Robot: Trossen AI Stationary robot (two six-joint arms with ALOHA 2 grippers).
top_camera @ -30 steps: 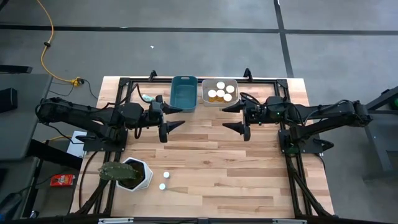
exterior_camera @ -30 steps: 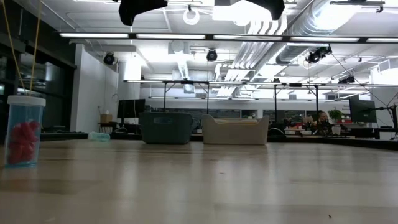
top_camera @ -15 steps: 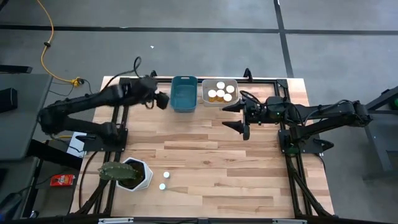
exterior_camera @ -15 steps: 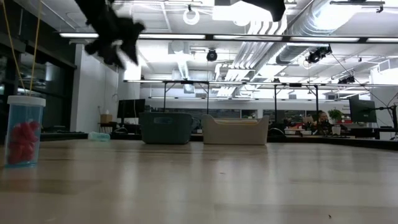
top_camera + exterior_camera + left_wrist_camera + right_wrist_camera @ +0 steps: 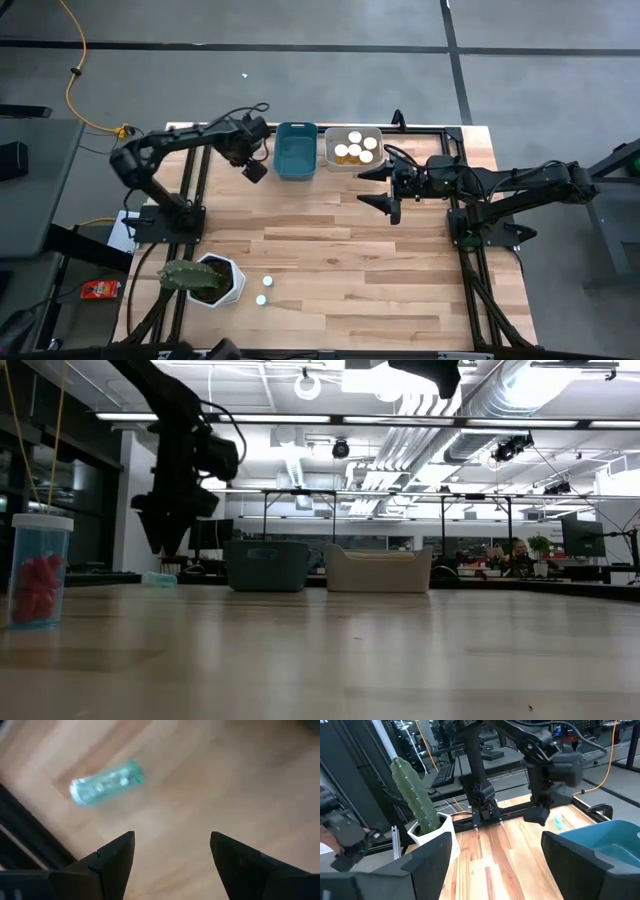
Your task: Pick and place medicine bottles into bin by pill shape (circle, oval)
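A small greenish translucent bottle [image 5: 106,782] lies on its side on the wood near the table's far left corner, left of the teal bin [image 5: 296,150]. My left gripper [image 5: 172,860] hangs above the table beside it, pointing down, open and empty [image 5: 165,542]. Several white-capped medicine bottles [image 5: 355,147] stand in the beige bin [image 5: 378,160]. Two more white caps [image 5: 264,291] show near the front, and one bottle with red pills [image 5: 38,570] stands at the low view's left. My right gripper [image 5: 360,188] waits open in the air in front of the beige bin.
A white hexagonal pot with a cactus [image 5: 205,280] stands at the near left. A black frame rail [image 5: 30,845] runs along the table's left edge close to the lying bottle. Bare wood [image 5: 340,260] lies across the table's middle.
My left arm has swung from the table's middle toward the far left corner. Its gripper has tipped from level to pointing down and has sunk toward the lying greenish bottle, still open. My right arm has kept still.
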